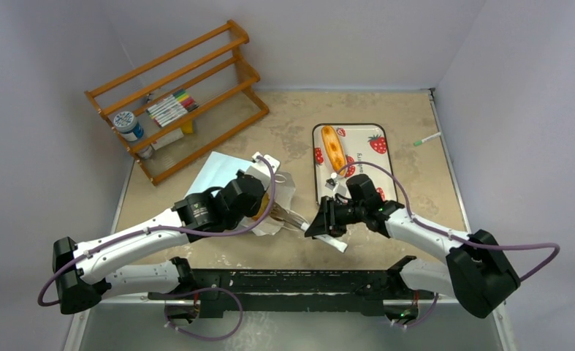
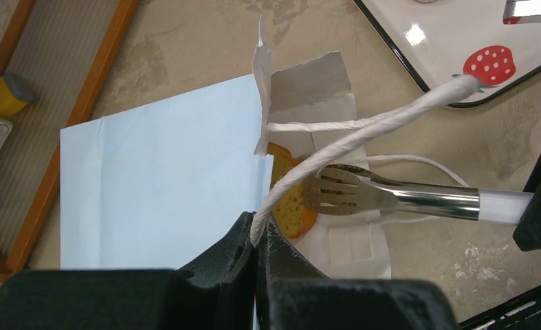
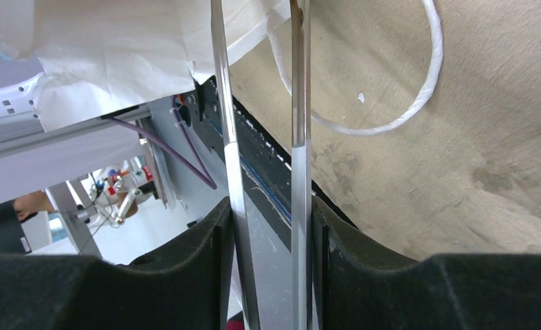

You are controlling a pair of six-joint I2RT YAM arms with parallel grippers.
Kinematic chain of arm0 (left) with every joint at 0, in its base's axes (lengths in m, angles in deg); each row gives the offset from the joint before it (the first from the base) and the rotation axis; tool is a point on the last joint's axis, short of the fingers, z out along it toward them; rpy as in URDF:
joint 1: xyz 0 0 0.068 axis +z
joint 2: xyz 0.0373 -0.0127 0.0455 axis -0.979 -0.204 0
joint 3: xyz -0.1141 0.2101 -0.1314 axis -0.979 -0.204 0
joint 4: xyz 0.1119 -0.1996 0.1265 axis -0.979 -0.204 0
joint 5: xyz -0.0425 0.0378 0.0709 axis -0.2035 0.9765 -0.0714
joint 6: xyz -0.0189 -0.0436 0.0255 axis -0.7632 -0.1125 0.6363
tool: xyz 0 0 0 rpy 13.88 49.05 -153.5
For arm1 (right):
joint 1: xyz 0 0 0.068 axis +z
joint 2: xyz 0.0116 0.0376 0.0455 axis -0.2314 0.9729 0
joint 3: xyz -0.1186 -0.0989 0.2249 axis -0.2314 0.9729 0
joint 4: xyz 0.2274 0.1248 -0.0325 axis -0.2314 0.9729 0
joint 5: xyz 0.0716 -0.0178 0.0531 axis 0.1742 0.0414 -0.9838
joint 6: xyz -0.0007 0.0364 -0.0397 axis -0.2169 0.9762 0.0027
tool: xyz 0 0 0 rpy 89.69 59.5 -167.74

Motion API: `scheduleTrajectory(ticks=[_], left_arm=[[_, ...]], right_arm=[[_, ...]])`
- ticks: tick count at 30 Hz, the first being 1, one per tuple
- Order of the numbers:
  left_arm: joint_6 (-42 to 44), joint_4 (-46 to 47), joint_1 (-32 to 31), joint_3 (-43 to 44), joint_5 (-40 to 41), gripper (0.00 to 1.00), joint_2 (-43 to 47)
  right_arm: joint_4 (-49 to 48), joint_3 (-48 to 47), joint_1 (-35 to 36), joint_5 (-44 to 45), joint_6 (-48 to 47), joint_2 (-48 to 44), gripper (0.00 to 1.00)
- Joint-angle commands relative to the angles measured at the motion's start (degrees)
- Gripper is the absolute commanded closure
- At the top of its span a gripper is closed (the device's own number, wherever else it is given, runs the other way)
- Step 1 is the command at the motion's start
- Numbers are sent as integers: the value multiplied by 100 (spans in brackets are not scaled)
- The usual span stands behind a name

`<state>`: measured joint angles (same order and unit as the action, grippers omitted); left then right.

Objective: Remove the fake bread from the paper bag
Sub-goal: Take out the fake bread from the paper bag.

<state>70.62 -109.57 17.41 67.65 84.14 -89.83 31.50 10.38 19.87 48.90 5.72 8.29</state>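
Item 1. Left gripper (image 2: 257,230): fingers closed tight on a white string handle (image 2: 363,134) of the paper bag.

Item 2. Right gripper (image 3: 267,213): fingers clamped from outside on both arms of a pair of metal tongs (image 2: 391,196), which stay slightly parted and point toward the bag mouth.

Item 3. Paper bag (image 1: 222,168): light blue, white inside, tilted up off the beige table (image 1: 284,117) by its handle, its mouth turned toward the right arm.

Item 4. Fake bread, golden-orange piece (image 2: 291,203): inside the bag mouth, partly covered by the bag's white edge. The tongs' forked tip lies over its edge; whether it is pinched cannot be told.

Item 5. Strawberry-print tray (image 1: 357,146): beyond the right gripper, carrying a long loaf (image 1: 333,146) along its left side.

Item 6. Wooden rack (image 1: 164,60): far left corner, holding a row of markers (image 1: 171,107) and a blue-lidded jar (image 1: 126,123).

Item 7. Green-tipped pen (image 1: 428,139): far right edge of the table.
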Motion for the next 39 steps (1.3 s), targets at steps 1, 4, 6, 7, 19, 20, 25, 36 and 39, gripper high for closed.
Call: scheduleTrajectory(ticks=[1, 4, 6, 7, 19, 20, 25, 36, 39], left_arm=[[-8, 376, -3, -50, -54, 100, 41], [-8, 429, -9, -71, -106, 100, 4], [0, 452, -9, -73, -133, 100, -28], [1, 456, -8, -78, -154, 100, -48], [-82, 510, -9, -118, -147, 100, -148], [-93, 514, -9, -111, -94, 100, -143], [-332, 493, -5, -22, 576, 100, -68], [-1456, 466, -7, -360, 1153, 100, 667], [-1521, 512, -1, -517, 1005, 100, 946]], right_arm=[[-463, -111, -120, -486, -69, 270, 59], [-665, -198, -146, -599, -134, 580, 59], [-831, -255, -167, -666, -149, 770, 59], [-905, -295, -173, -682, -147, 856, 59], [-1461, -829, -193, -845, -286, 1790, 65], [-1403, -848, -190, -852, -336, 1780, 70], [-813, -894, -198, -690, -576, 1304, 100], [223, -750, -214, 254, -779, -281, 100], [-411, -397, -206, 218, -526, -135, 100]])
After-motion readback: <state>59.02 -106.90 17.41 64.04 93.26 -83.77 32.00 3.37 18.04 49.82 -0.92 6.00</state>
